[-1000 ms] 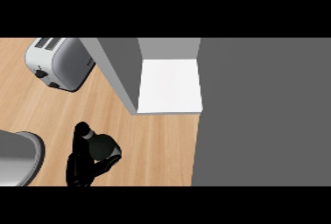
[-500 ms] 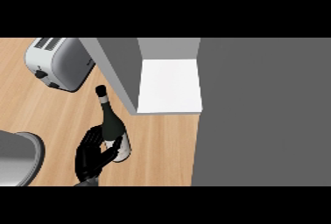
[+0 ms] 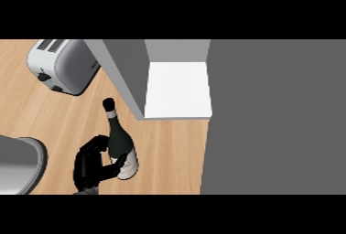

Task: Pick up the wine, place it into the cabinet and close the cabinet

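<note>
The wine bottle (image 3: 120, 137) is dark with a black-capped neck and a pale base. It is tilted, its neck pointing away toward the edge of the cabinet's open door (image 3: 125, 77). My left hand (image 3: 91, 164) is at the lower left with its fingers curled round the bottle's lower body. The cabinet's white shelf (image 3: 177, 89) shows just right of the door, and nothing lies on it. The bottle is left of and nearer than the shelf, outside the cabinet. My right hand does not show.
A silver toaster (image 3: 64, 66) stands on the wooden counter (image 3: 169, 151) at the far left. A grey metal vessel (image 3: 17, 164) sits at the left edge beside my hand. The cabinet's grey body (image 3: 277, 114) fills the right side.
One second ago the bottle stood upright in my hand. It has since tipped over with its neck pointing away and has shifted right, closer to the cabinet door.
</note>
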Controlling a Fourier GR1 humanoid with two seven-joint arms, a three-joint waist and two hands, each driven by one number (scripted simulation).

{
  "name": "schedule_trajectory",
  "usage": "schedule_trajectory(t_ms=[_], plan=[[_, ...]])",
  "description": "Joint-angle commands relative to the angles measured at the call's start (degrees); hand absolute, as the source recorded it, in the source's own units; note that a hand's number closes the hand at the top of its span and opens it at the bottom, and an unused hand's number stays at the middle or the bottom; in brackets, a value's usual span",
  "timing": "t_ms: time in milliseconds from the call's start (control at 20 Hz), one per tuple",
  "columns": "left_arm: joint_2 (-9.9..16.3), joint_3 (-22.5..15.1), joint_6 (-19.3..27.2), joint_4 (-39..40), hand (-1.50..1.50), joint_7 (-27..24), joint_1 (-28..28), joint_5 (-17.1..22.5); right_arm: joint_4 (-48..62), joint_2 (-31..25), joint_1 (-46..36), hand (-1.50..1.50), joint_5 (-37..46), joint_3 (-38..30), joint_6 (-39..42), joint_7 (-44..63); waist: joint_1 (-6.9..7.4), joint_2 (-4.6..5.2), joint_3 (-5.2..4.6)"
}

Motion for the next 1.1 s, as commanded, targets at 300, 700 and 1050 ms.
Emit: schedule_trajectory(t_ms=[300, 700, 1050], plan=[[4.02, -2.99, -12.52, -11.23, 1.50, -3.41, 7.86, 0.57, -12.84, 0.17, 0.37, -1.50, -3.38, -1.34, -1.73, 8.03, 0.46, -0.07, 0.00], [1.73, -7.89, -6.88, -23.69, 1.50, 7.26, 7.00, -0.60, -12.39, 0.83, 2.14, -1.50, -3.86, -0.88, -0.11, 4.67, 0.07, -0.04, 0.03], [-1.86, -16.12, 7.36, -40.08, 1.50, 19.96, 6.37, -8.73, -10.37, 1.66, -0.53, -1.50, -3.64, -1.11, -0.30, 6.43, 0.49, -0.12, 0.05]])
